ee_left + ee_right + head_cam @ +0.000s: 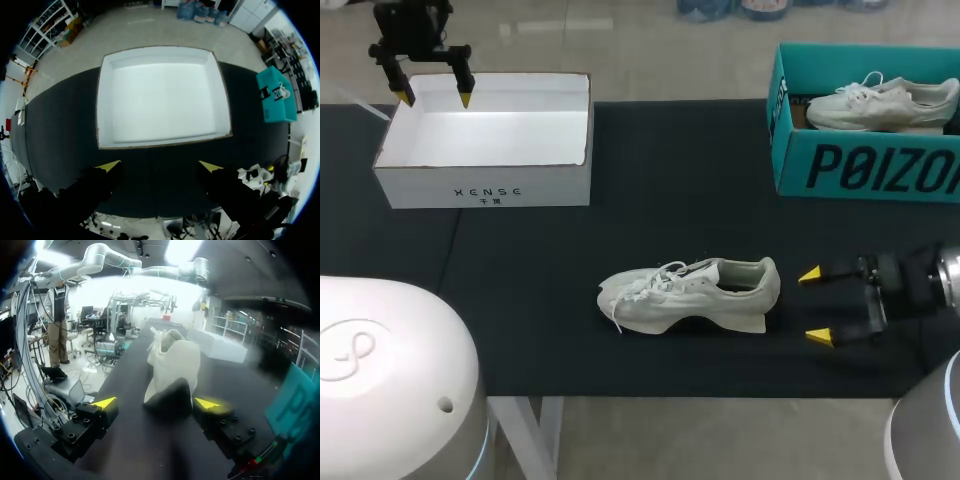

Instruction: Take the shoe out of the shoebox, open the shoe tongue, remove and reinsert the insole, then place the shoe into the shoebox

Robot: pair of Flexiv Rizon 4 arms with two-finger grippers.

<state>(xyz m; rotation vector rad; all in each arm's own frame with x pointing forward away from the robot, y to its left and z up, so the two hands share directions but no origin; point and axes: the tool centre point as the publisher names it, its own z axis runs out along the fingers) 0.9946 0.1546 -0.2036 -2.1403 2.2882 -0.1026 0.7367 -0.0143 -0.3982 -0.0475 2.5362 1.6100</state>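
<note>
I am running this from what is looking like a robotics lab bench rather than a home or a shop. My left arm (380, 370) and right arm (930, 280) are flanking a table (670, 200) wearing a plain black mat. The props are sitting staged on it: a white shoebox (485, 150) lying open below my left claw (432, 95), a single white shoe (690, 293) lying just ahead of my right claw (815, 305), and a teal shoebox (860, 160) holding a second shoe (880, 103) well beyond that claw.
</note>
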